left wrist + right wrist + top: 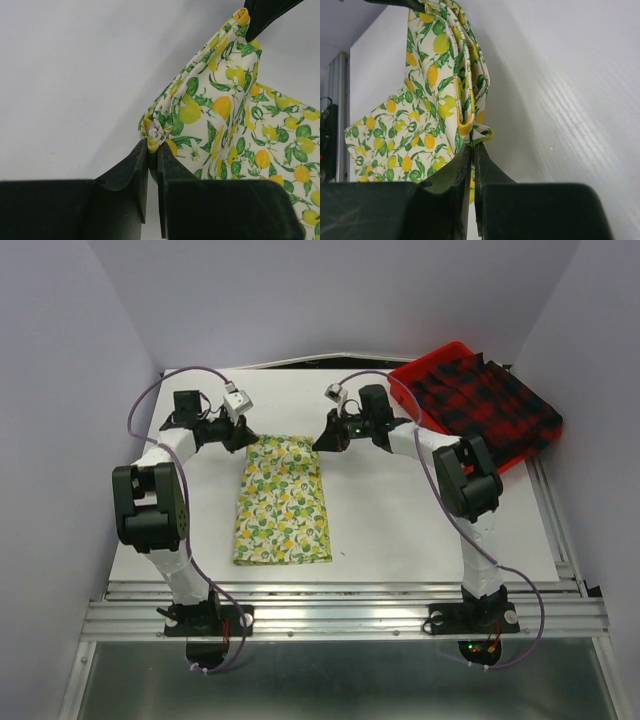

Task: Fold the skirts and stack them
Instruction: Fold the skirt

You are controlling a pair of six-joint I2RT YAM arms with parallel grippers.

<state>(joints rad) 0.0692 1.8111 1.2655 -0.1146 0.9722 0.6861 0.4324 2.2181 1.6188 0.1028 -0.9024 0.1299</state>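
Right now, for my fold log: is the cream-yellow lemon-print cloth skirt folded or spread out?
Folded: the cream-yellow lemon-print cloth skirt is a narrow rectangle, stacked layers showing where left fingers and right fingers pinch its far corners.

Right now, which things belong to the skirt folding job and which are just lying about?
Job: lemon-print skirt, pinched by left tool and right tool; plaid skirt.
Lying about: red tray under the plaid skirt; table.

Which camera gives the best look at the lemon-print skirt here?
Top external: the whole lemon-print skirt shows as a long rectangle, edge to edge. Left wrist shows only part of it, with one bunched corner pinched in the left claw; right wrist shows only part of it, with the other corner pinched in the right claw.
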